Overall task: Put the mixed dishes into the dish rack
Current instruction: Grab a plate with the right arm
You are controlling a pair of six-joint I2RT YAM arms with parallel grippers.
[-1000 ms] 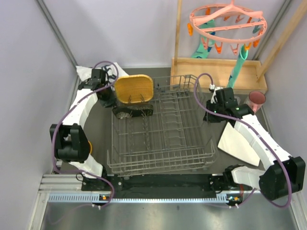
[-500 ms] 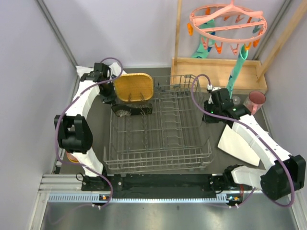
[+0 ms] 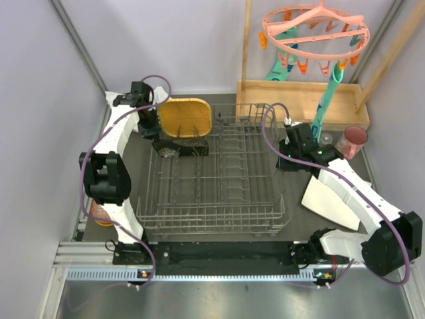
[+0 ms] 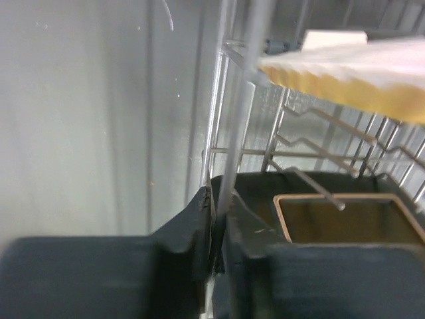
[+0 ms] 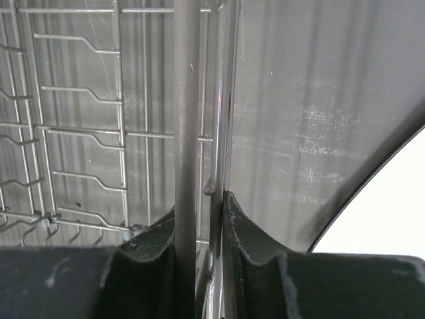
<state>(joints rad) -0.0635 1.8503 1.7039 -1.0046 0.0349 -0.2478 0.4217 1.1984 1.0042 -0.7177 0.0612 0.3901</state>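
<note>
Between the pinching fingers of the left claw (image 4: 216,219), and likewise of the right claw (image 5: 199,209), runs a wire of the dish rack (image 3: 219,179); the yellow plate (image 3: 186,118) stands racked just beside the left claw.

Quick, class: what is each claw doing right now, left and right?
Left claw: closed on an upright wire of the dish rack.
Right claw: closed on a wire of the dish rack's side.
</note>
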